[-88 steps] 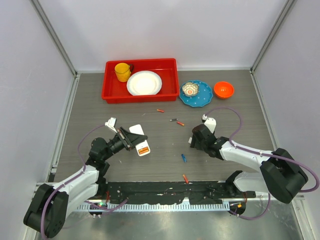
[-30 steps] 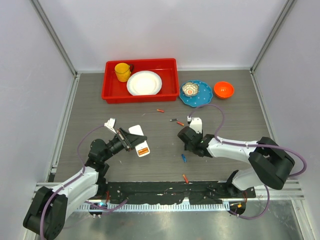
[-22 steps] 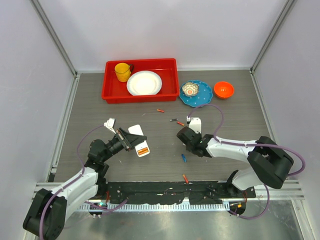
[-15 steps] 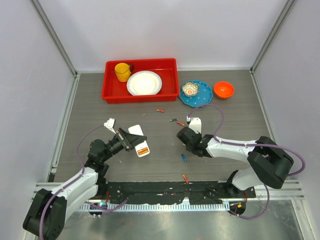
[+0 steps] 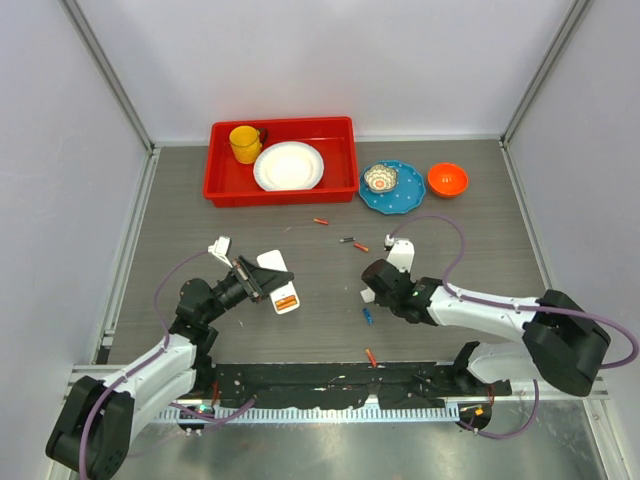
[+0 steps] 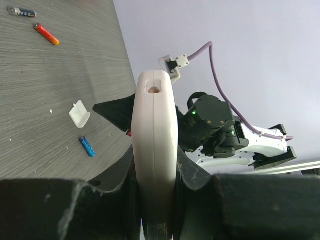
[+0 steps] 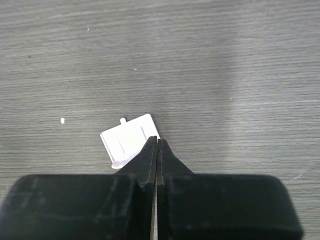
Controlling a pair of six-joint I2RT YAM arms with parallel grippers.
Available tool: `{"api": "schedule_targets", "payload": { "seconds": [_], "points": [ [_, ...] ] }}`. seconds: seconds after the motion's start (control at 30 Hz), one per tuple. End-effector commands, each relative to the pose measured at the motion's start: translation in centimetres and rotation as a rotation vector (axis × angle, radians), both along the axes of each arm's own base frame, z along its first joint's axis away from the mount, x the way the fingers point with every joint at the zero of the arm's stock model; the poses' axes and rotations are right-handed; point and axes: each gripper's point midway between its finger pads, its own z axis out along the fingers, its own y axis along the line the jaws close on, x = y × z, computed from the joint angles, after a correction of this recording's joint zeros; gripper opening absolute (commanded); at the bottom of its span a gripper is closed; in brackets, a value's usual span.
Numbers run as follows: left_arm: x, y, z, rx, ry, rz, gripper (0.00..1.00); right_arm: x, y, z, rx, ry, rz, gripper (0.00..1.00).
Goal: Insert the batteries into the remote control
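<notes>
Grey wood-grain tabletop (image 5: 180, 230) carries everything. At left, the left fingers (image 5: 262, 280) are clamped on the remote control (image 6: 155, 145), which is white and held up roughly flat. Loose batteries (image 5: 320, 221) lie scattered around the middle. The blue battery (image 5: 367, 316), slim, with its long axis running roughly near-to-far, lies just on the near side of the right fingers (image 7: 157, 145), the nearer arm. Those fingers are pressed together, tips touching a small white cover (image 7: 126, 141).

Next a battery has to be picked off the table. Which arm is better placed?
Right, likely. The right jaws are shut, tips at the white cover, and the blue battery lies close by. The left jaws are clamped on the remote control.
</notes>
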Motion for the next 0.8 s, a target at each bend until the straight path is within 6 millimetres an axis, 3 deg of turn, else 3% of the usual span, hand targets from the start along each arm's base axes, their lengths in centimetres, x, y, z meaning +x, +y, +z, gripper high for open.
{"api": "schedule_targets", "payload": {
  "seconds": [0.0,0.13,0.23,0.27,0.3,0.4,0.57,0.77],
  "points": [
    [0.1,0.2,0.5,-0.014,-0.026,0.011,0.00,1.6,0.2,3.2,0.048,-0.103,-0.056,0.01],
    [0.1,0.2,0.5,-0.014,-0.024,0.014,0.00,1.7,-0.5,3.2,-0.028,-0.102,-0.043,0.01],
    [0.2,0.2,0.4,-0.013,-0.021,0.014,0.00,1.5,0.3,2.5,-0.020,-0.067,0.017,0.01],
    [0.1,0.2,0.4,-0.013,-0.023,0.013,0.00,1.1,1.0,2.3,0.002,-0.044,0.052,0.07],
    [0.1,0.2,0.4,-0.013,-0.023,0.013,0.00,1.1,1.4,2.2,0.017,-0.045,0.067,0.27],
    [0.0,0.2,0.4,-0.013,-0.023,0.011,0.00,0.8,2.0,2.2,0.052,-0.036,0.099,0.51],
    [0.1,0.3,0.3,-0.010,-0.021,0.016,0.00,0.2,1.9,1.3,0.027,-0.002,0.129,0.59],
    [0.1,0.2,0.3,-0.009,-0.020,0.010,0.00,-0.1,1.5,0.2,-0.007,0.033,0.122,0.60]
  ]
}}
